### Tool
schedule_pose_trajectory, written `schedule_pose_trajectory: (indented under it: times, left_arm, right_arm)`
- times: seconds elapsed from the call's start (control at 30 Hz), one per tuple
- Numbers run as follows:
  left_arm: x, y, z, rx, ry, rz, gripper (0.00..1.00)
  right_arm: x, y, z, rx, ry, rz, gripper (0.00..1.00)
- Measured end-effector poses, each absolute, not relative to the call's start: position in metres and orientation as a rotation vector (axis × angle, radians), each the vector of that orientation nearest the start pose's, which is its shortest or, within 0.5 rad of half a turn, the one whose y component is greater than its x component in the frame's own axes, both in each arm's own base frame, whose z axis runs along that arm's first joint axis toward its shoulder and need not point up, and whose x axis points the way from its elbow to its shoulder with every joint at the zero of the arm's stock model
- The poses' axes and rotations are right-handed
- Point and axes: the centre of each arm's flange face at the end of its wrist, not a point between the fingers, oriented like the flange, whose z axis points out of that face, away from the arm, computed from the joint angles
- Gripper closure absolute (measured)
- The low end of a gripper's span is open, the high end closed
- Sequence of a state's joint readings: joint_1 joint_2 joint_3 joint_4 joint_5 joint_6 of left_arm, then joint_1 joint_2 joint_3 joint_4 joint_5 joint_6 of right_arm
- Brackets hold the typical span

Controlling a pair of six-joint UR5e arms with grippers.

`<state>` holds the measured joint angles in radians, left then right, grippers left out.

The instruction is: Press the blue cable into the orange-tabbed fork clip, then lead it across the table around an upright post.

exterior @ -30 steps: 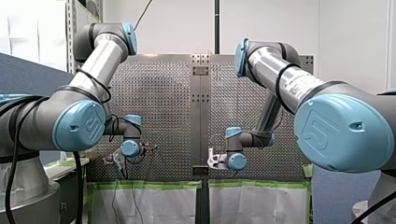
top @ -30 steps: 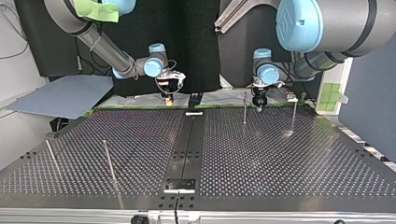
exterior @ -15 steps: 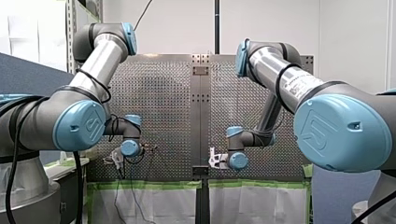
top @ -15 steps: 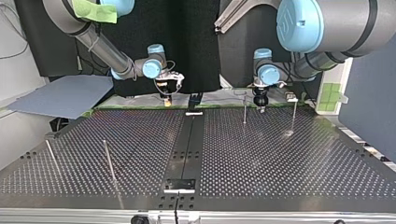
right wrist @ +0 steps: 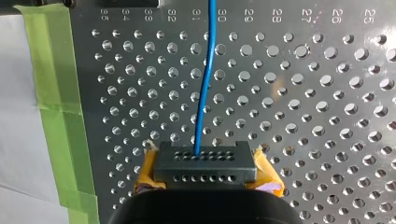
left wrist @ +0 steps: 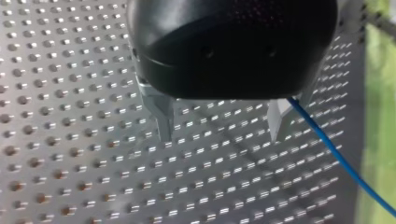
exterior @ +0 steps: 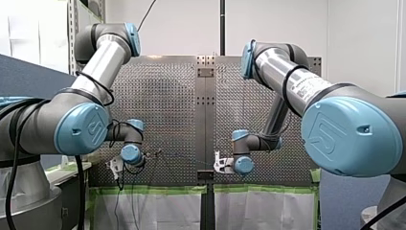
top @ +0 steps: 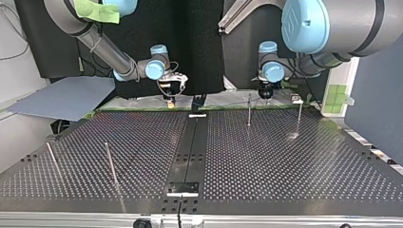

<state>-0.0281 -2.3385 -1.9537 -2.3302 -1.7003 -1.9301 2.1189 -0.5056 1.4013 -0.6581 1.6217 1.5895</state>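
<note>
Fingers (left wrist: pixel 161 116) of the left gripper (left wrist: pixel 219 137) stand spread and empty, the blue cable (left wrist: pixel 336 150) passing just outside one of them. The right gripper (right wrist: pixel 205 163) is clamped on a dark holed block at the end of that cable, which runs straight ahead from its yellow pads (right wrist: pixel 267 175); being the holder, the right arm looks better placed to lead.

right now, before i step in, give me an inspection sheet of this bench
surface: perforated table, green tape along one edge
job's things: blue cable; four upright posts; fork clip not made out
clutter: nothing seen
claws: left claw open, empty, cable beside one finger; right claw shut on a dark holed block at the cable's end
cables: blue cable leads ahead from right claw; black leads hang by my left arm
surroundings: grey sheet beside the table, black backdrop behind
</note>
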Motion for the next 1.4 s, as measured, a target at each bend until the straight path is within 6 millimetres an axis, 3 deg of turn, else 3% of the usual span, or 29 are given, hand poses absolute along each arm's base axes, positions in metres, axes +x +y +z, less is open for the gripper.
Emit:
schedule_pose_trajectory:
  times: [0.27, 0.53, 1.07, 1.4]
  left_arm:
    - [0.48, -0.14, -0.03, -0.382, 1.948, -0.201, 0.0]
    - [0.471, -0.146, -0.03, -0.311, 1.997, -0.214, 0.0]
    - [0.438, -0.153, 0.008, -0.229, 1.979, -0.181, 0.0]
    - [0.429, -0.162, 0.014, -0.108, 1.981, -0.147, 0.0]
  right_arm:
    - [0.471, -0.52, -0.058, 1.78, -1.061, 1.402, 1.0]
    - [0.472, -0.52, -0.058, 1.78, -1.058, 1.402, 1.0]
    - [0.472, -0.52, -0.058, 1.783, -1.053, 1.402, 1.0]
    - [0.473, -0.519, -0.058, 1.786, -1.052, 1.402, 1.0]
